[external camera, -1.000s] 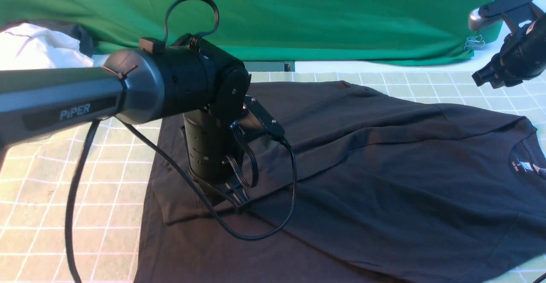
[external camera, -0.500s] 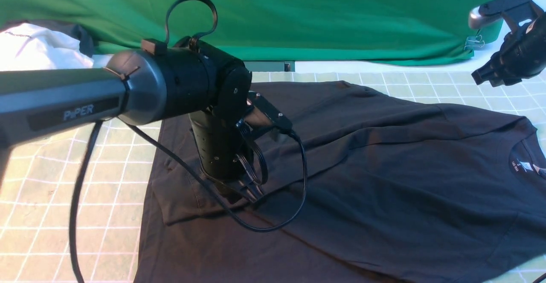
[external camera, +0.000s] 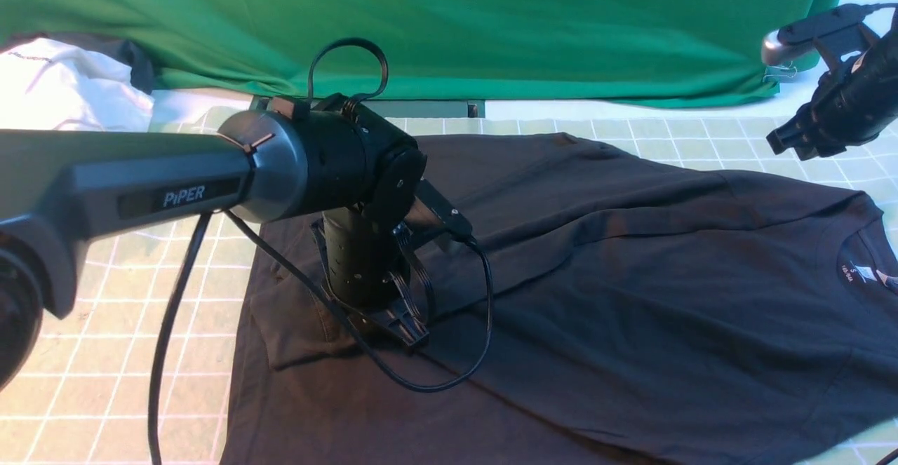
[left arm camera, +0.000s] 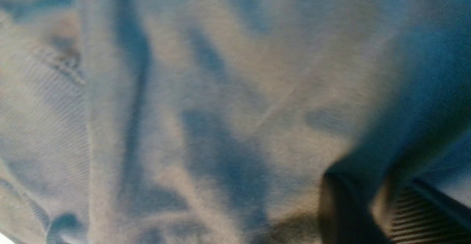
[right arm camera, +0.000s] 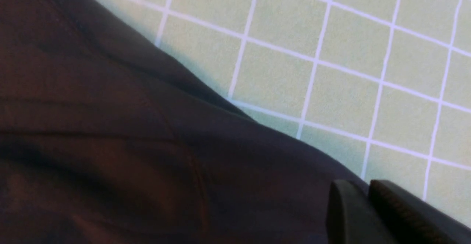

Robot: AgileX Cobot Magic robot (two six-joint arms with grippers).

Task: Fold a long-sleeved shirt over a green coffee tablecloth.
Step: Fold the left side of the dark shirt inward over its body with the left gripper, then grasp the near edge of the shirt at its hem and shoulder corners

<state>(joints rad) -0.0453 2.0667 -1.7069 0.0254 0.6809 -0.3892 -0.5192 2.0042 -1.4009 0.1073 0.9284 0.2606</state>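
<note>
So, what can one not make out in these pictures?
1. Left gripper: in the front view, its wrist and cable cover the jaws, and the left wrist view is blurred. Whether it grips the shirt is unclear.
2. Shirt: the front view's right and bottom edges cut it off.
3. Collar print: front view, too small to read.
4. Right gripper: dark and far in the front view, and the right wrist view's edge cuts off the fingers. Its opening is unclear.

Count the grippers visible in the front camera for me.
2. The left gripper is down at the long-sleeved shirt near its folded sleeve; the right gripper hangs raised at the far right.
</note>
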